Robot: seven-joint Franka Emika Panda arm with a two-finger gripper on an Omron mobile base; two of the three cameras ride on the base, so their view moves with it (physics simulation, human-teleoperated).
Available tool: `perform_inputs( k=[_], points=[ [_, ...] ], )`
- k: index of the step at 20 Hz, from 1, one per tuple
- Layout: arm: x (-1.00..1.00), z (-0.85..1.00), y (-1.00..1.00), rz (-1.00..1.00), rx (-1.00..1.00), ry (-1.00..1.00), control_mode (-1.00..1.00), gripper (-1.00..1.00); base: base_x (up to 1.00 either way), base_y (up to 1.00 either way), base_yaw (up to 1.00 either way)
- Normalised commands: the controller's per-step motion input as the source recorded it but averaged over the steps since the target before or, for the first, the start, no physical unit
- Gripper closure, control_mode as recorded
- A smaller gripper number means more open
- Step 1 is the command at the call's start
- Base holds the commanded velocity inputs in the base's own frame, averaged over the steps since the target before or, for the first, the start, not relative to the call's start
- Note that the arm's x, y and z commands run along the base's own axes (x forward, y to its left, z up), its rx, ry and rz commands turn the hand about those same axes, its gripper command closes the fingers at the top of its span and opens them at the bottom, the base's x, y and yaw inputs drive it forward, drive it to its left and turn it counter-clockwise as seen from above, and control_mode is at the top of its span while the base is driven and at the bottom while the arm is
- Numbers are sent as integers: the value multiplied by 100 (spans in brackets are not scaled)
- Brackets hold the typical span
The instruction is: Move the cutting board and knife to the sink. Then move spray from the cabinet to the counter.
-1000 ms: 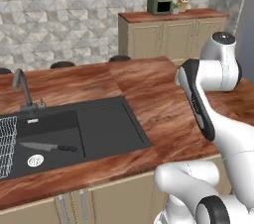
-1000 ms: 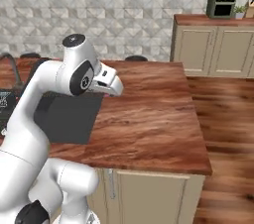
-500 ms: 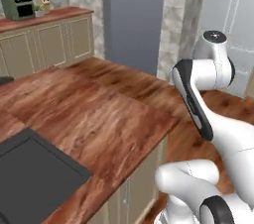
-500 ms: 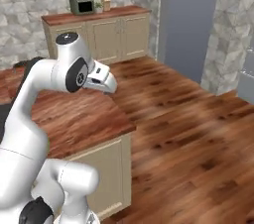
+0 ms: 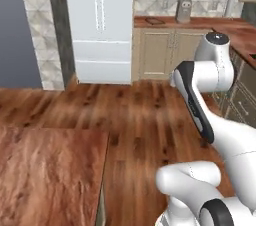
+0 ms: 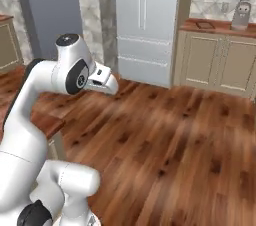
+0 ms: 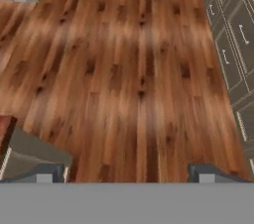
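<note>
A wide stretch of reddish wooden floor [image 7: 134, 69] is looked down on in the hand view, with the two dark fingertips [image 7: 47, 172] of the jaws set far apart at the bottom edge and nothing held between them; the jaws are wide open and empty. In the left base view a corner of the near table [image 5: 50, 170], a reddish-brown wood-grain top, is seen at lower left, and nothing is seen on the part that is in frame. A tall pale refrigerator [image 5: 100, 25] is faced across the floor, and beside it a further run of the same table over beige panelled cabinet doors [image 6: 220, 67] is seen. On that far run a small dark flat item [image 5: 155, 21] and a grey upright appliance [image 5: 184, 10] are stood, both too small to be identified with confidence. Neither the cutting board, the knife, the sink nor the spray can be located in these views, so whether the first half of the task is finished cannot be told. It is judged that the spray step is not yet done, since nothing is carried; a cabinet would have to be reached and opened, the bottle taken out and set on the table.
</note>
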Motion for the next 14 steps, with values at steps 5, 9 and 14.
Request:
perform_inputs(
  k=[5, 9, 14],
  points=[
    [0, 0, 0, 0, 0, 0, 100, -100, 2, -6, -80],
    [0, 0, 0, 0, 0, 0, 100, -100, 45, 14, -55],
    [0, 0, 0, 0, 0, 0, 100, -100, 93, 76, -31]
  ],
)
